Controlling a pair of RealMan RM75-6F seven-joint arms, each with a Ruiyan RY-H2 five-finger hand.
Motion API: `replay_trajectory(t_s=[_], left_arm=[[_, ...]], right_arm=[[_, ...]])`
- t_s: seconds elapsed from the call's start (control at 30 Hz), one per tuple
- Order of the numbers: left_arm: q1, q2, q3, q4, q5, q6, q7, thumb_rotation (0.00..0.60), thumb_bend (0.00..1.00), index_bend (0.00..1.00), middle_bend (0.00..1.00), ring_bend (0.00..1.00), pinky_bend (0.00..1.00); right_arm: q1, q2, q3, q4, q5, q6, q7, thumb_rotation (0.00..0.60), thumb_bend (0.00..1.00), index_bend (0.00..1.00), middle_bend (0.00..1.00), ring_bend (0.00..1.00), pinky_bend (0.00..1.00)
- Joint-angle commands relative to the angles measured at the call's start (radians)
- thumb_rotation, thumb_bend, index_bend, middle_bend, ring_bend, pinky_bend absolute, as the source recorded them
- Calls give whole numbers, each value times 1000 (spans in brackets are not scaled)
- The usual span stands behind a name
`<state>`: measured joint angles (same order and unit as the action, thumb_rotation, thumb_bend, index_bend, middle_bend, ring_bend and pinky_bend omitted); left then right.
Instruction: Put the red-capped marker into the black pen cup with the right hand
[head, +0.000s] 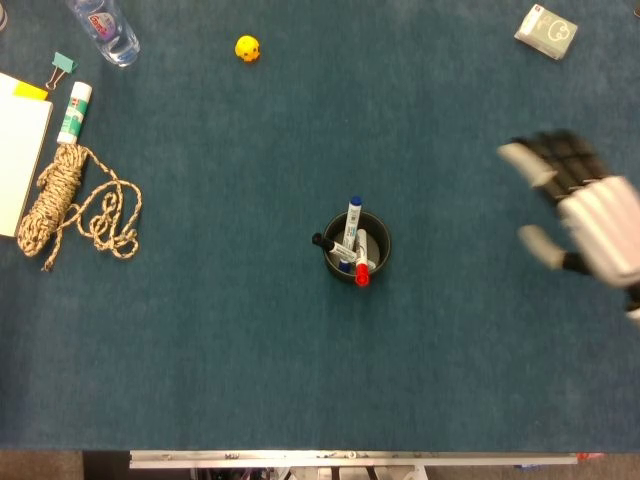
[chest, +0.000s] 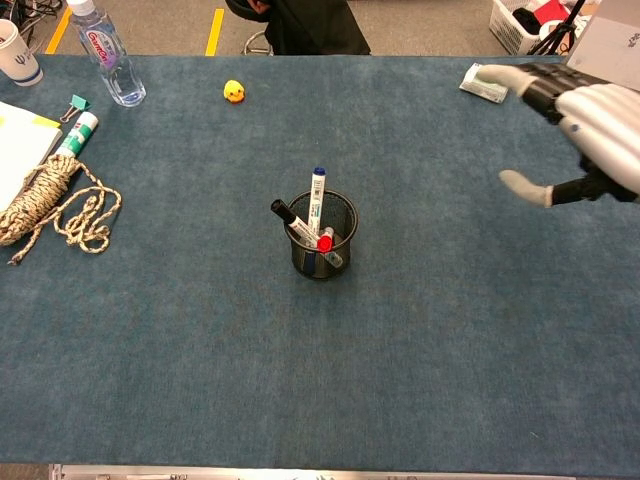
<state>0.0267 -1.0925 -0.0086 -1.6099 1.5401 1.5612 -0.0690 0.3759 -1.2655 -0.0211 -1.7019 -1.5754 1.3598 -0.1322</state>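
Looks like an office or lab space: blue felt-covered table (chest: 200, 380) with stationery like a green-labelled glue stick (chest: 77, 134), teal binder clip (chest: 77, 103), yellow floor tape (chest: 215, 30) behind.

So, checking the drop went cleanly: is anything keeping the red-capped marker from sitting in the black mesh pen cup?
Nothing visible does. The red-capped marker leans inside the black mesh pen cup beside two other markers, and the open right hand is well clear.
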Motion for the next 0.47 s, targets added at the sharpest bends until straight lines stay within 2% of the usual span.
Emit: replay_trajectory(t_s=[0.03, 0.27, 0.47], left_arm=[[-7, -6, -5, 10, 6, 2, -4, 600, 308, 198, 219, 204, 97], [-31, -21, -9, 18, 14, -20, 5, 600, 308, 198, 219, 204, 97], [-48, -26, -12, 14, 16, -38, 13, 600, 308, 198, 219, 204, 97]], right_arm=[[-76, 51, -14, 4, 65, 61, -39, 600, 341, 24, 119, 0, 8], [-186, 104, -28, 27, 116, 146, -5, 600, 341, 61, 131, 0, 7], [-250, 120, -30, 36, 109, 204, 28, 600, 341, 82, 146, 0, 7]])
